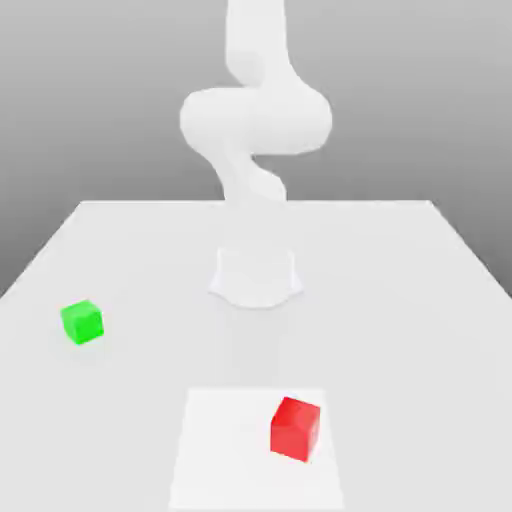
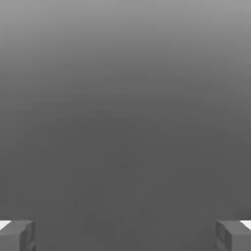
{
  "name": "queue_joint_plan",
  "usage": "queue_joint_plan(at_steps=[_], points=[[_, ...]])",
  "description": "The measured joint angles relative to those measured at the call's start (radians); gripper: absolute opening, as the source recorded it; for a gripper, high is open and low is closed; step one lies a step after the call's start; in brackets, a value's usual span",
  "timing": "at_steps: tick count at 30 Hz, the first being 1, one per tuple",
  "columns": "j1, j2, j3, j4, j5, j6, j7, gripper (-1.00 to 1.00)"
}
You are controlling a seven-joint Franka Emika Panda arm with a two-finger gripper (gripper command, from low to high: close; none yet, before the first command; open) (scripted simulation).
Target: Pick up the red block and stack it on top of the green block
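Currently: gripper (image 2: 125,235) spread wide, holding nothing, fingertips (image 2: 17,235) at opposite edges of hand view. Red block (image 1: 296,428) rests on table (image 1: 400,300) near front, toward exterior view's right; green block (image 1: 82,322) well apart, toward exterior view's left. Red block likely light, rigid, matte; best grasped across two opposite flat side faces, mid-height.

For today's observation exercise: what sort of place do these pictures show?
Probably a simulated robot test bench: a plain white table, a featureless grey backdrop, a white arm, and only a red block and green block.
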Motion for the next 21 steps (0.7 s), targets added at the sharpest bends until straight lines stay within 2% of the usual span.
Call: queue_joint_plan(at_steps=[12,21], points=[[-0.027,0.441,0.096,-0.21,0.026,0.24,0.248,0.0],[-0.009,0.77,0.118,-0.354,-0.036,0.423,0.477,0.0]])
